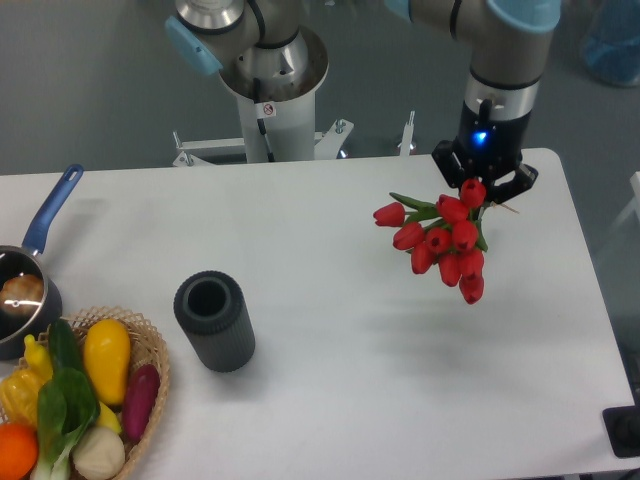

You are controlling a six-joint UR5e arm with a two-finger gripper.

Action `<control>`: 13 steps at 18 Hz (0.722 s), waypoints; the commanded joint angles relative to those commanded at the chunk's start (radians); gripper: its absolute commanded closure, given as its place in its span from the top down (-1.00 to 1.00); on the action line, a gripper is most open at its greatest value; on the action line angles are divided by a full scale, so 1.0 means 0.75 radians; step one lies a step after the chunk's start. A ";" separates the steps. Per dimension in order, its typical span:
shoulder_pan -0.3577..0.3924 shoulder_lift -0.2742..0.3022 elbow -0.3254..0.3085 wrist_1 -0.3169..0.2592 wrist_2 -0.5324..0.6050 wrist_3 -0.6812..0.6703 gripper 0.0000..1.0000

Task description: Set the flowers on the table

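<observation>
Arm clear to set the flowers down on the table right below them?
Probably yes. The hand holds the flowers over bare table; the vase and basket sit far off to the side.

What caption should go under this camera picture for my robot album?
Robot arm's black two-finger gripper holds a bunch of red tulips above the white table.

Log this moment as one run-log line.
hand: shut on flowers | flowers: held above table, not yet placed | vase: empty, upright
</observation>
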 joint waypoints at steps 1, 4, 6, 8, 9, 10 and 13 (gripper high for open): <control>0.002 -0.006 0.000 0.000 0.008 0.000 -1.00; -0.002 -0.016 0.000 -0.002 0.039 -0.016 -1.00; -0.018 -0.037 0.000 -0.002 0.037 -0.106 -1.00; -0.088 -0.071 -0.010 0.008 0.035 -0.275 -1.00; -0.110 -0.094 -0.010 0.022 0.041 -0.321 -1.00; -0.123 -0.114 -0.012 0.031 0.061 -0.325 -1.00; -0.194 -0.139 -0.014 0.031 0.135 -0.325 -0.87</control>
